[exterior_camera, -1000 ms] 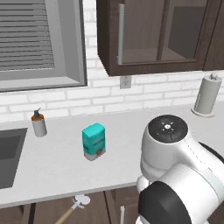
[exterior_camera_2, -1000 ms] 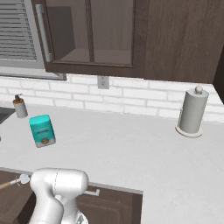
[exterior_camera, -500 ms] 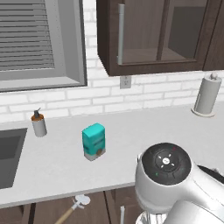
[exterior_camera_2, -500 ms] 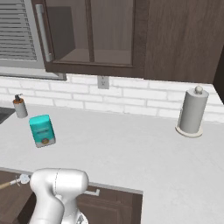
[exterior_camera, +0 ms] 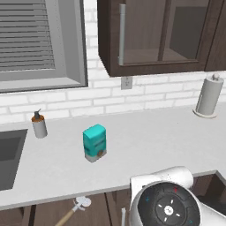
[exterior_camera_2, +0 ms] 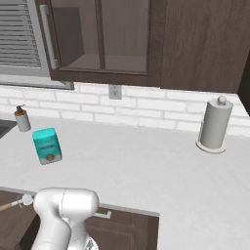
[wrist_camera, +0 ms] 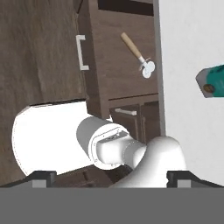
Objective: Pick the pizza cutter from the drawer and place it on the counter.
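Cutter (wrist_camera: 138, 53) lies in the open drawer (wrist_camera: 118, 65), upper middle of the hand view — wheel end beside the bench (wrist_camera: 188, 52) edge, handle angled toward upper left. Tool: only dark tips at the bottom corners, holding nothing — set well apart. Teal carton (exterior_camera: 94, 142) stands on the bench, left of centre in the left base view.

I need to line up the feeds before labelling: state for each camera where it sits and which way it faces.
Left base view: behind the arm, on its left, facing the counter and brick wall; white arm at lower right.
Right base view: behind, on its right, facing the same counter; arm at lower left.
Hand view: on the hand, looking down on the open drawer; pincer tips at the bottom.
Shared: all three show the pizza cutter and teal carton.
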Controlling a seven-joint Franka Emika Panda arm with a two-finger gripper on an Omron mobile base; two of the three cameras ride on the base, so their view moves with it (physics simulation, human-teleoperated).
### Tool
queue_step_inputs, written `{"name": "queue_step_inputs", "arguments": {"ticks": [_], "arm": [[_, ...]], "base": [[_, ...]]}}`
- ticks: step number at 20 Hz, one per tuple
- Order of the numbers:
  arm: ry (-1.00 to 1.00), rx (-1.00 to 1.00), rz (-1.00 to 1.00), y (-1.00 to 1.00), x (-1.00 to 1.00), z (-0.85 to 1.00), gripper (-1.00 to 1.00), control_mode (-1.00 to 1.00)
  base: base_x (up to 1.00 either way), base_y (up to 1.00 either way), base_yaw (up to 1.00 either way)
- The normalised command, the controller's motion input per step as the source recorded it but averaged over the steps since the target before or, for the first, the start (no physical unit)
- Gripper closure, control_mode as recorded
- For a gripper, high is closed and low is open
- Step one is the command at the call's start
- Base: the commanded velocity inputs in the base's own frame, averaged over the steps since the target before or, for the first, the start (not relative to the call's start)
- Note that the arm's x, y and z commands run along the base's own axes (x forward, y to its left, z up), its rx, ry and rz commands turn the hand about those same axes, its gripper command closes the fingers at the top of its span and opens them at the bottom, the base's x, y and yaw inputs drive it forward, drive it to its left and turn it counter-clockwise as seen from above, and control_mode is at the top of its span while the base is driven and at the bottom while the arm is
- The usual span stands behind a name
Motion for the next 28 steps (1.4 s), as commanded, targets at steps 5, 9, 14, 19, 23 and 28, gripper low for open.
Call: {"name": "queue_step_inputs", "arguments": {"ticks": [5,9,14,19,23,28], "arm": [[0.00,0.00,0.02,0.52,-0.26,0.00,-1.00,-1.00],[0.00,-0.02,0.00,0.71,-0.16,0.06,-1.00,-1.00],[0.00,-0.10,0.00,0.40,-0.03,-0.27,-1.00,-1.00],[0.05,-0.03,-0.01,-0.59,0.54,-0.98,-1.00,-1.00],[0.17,-0.04,-0.14,-0.38,0.73,-0.97,-1.00,-1.00],[0.12,-0.06,-0.15,-0.04,0.51,-0.63,-1.00,-1.00]], "base": [[0.00,0.00,0.00],[0.00,0.00,0.00],[0.00,0.00,0.00],[0.00,0.00,0.00],[0.00,0.00,0.00],[0.00,0.00,0.00]]}}
